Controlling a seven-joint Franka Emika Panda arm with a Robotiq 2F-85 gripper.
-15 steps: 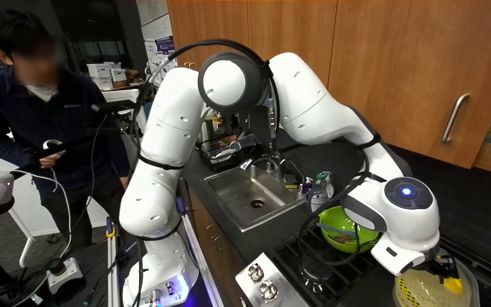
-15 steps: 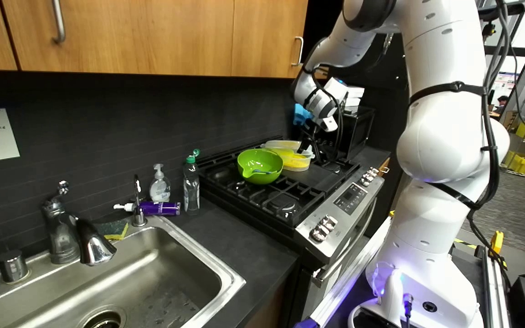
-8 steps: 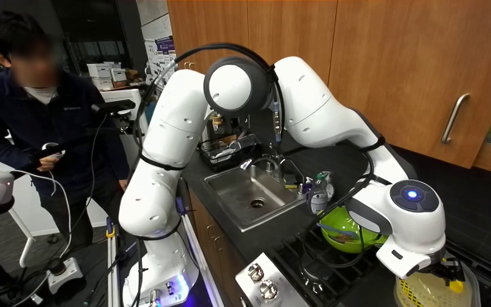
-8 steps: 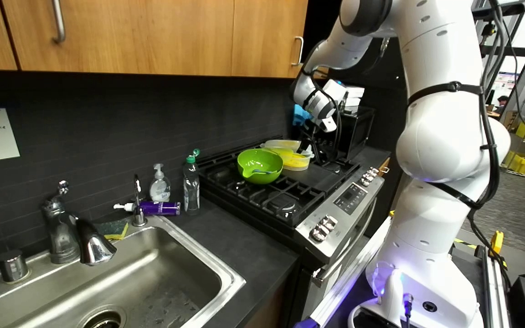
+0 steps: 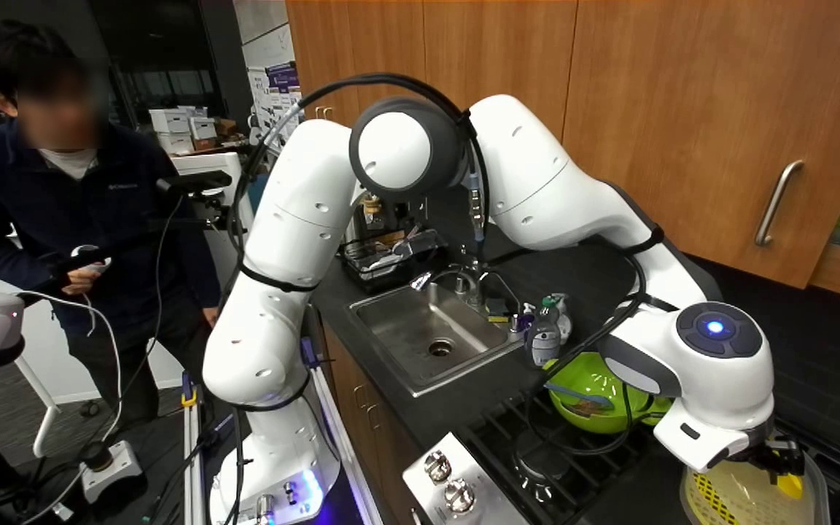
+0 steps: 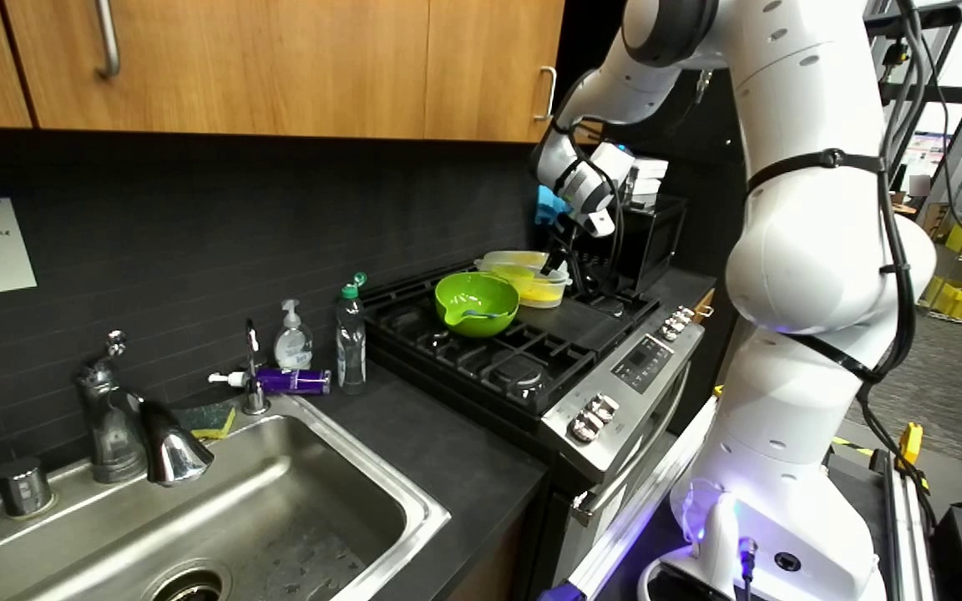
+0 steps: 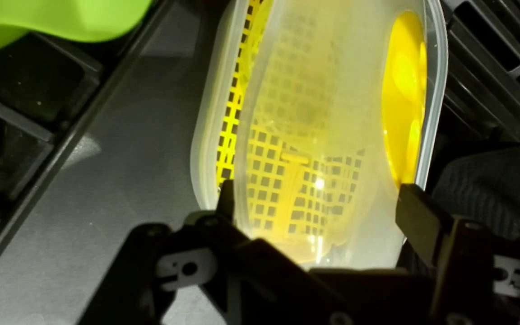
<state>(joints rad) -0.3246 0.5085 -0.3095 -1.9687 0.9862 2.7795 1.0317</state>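
My gripper (image 7: 315,198) is low over a clear plastic container (image 7: 200,144) on the stove; the gripper also shows in both exterior views (image 5: 777,475) (image 6: 554,260). Its jaws stand wide apart. A curved translucent piece (image 7: 355,90), a lid or second tub, lies within the container and spans between the fingers (image 7: 415,216). The left fingertip is beside that piece's left rim, and the right one is at its right edge near the container's rim. I cannot tell how firmly they touch. A yellow mesh basket (image 7: 229,119) sits inside, partly seen through the translucent piece.
A green bowl (image 5: 584,419) with a blue-handled utensil (image 5: 577,394) stands beside the container on the grates. A flat dark griddle (image 7: 120,149) lies beside the container. Bottles (image 6: 351,334) and the sink (image 6: 272,492) are farther off. A dark microwave (image 6: 660,242) stands behind the arm.
My gripper has moved slightly over the stove, away from the robot's base. In the last half second the container and the translucent piece have shifted slightly with it. The green bowl has not moved.
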